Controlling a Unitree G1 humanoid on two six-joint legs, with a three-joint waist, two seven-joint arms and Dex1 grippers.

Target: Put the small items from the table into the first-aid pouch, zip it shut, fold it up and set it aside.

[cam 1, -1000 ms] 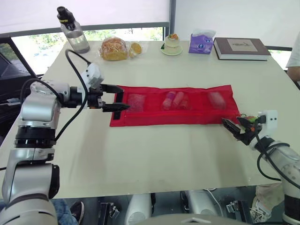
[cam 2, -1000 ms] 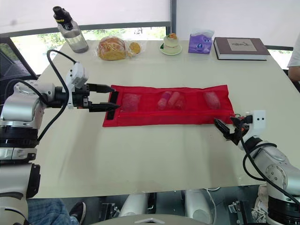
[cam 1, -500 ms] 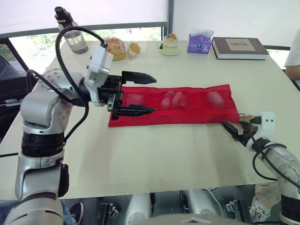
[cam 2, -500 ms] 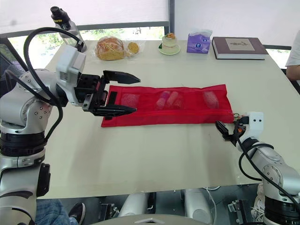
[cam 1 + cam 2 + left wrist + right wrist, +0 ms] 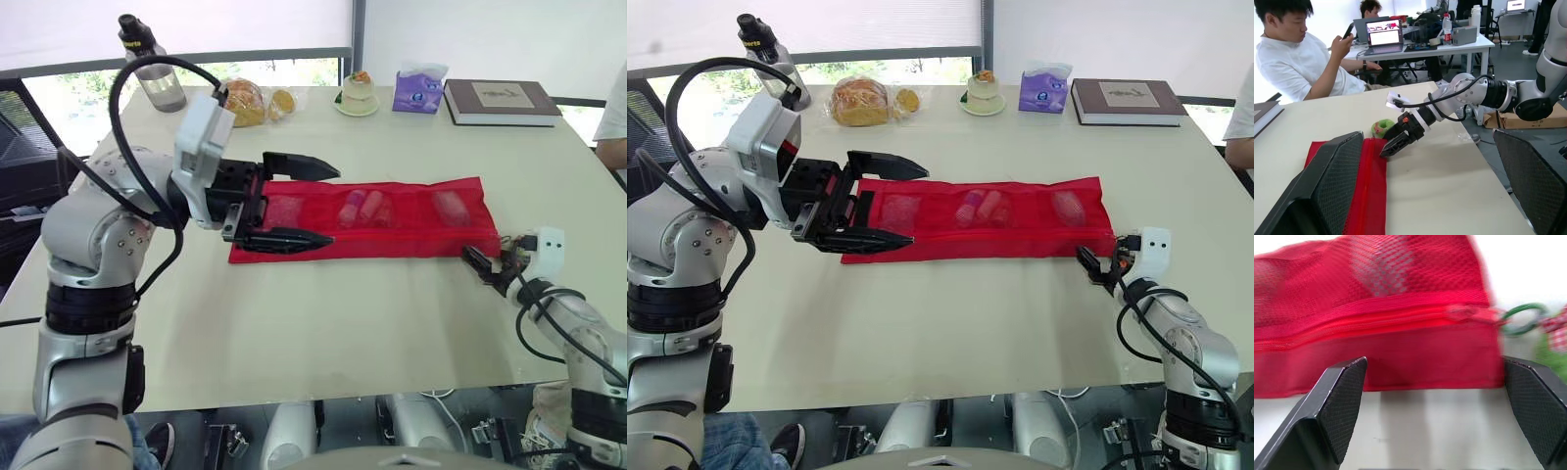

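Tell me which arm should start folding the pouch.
Right, probably. The left end effector is open high above the pouch's left end, while the right end effector, also open, sits beside the right corner, close to the fabric.

I saw the red mesh pouch [image 5: 392, 241] spread flat and unfolded on the table [image 5: 323, 323], its long side running left to right. Through the mesh I made out a pale item [image 5: 285, 210] in the left compartment, two pinkish tubes [image 5: 361, 208] side by side in the middle, and one pinkish item [image 5: 452, 207] in the right. The zip pull [image 5: 1462, 312] sat at the right end beside a green ring [image 5: 1520, 319], so the zip looked closed, I think.
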